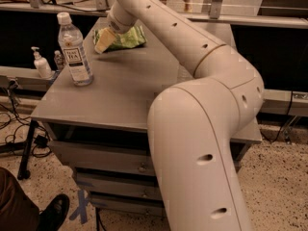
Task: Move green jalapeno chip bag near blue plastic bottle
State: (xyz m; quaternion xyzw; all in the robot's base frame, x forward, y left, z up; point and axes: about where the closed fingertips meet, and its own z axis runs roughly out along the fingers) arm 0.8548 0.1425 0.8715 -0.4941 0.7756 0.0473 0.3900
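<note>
The green jalapeno chip bag (126, 37) is at the far middle of the grey table (115, 93), lying on it. My gripper (104, 42) is at the bag's left end and is open. The blue plastic bottle (74, 52), with a white cap and a white "TEA" label, stands upright at the table's left side. It is a short way to the front left of the bag and the gripper.
My large white arm (202, 129) fills the right half of the view and hides the table's right side. A small white pump bottle (41, 64) stands on a ledge left of the table. Drawers (106, 160) are below the top. A person's shoe (53, 213) is at the lower left.
</note>
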